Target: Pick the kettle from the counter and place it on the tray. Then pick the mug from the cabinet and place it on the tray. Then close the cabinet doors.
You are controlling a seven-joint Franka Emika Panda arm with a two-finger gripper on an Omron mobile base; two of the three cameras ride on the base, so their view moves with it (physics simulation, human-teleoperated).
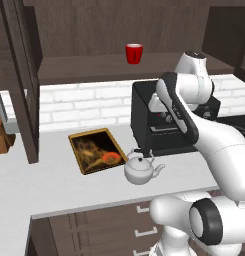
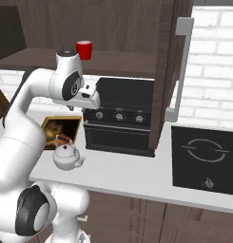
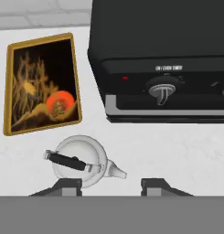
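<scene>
At the far left, one open cabinet door point(image 1: 21, 85) is hanging over the counter point(image 1: 54, 192), and the red mug point(image 1: 134, 53) is sitting on the cabinet shelf point(image 1: 94, 67) behind. Right of that door the tray point(image 1: 96, 150) is lying flat, with nothing on it. The kettle point(image 1: 141, 169) is standing on the counter just beside the tray's near right corner, spout pointing right, in front of the black oven point(image 1: 159, 117). The gripper point(image 3: 111, 185) is hovering above the kettle with its jaws standing apart, holding nothing. The kettle looks rigid, smooth and probably slippery on its rounded body, so the thin dark handle point(image 3: 65, 161) arching over the lid seems the safest place to pinch.
</scene>
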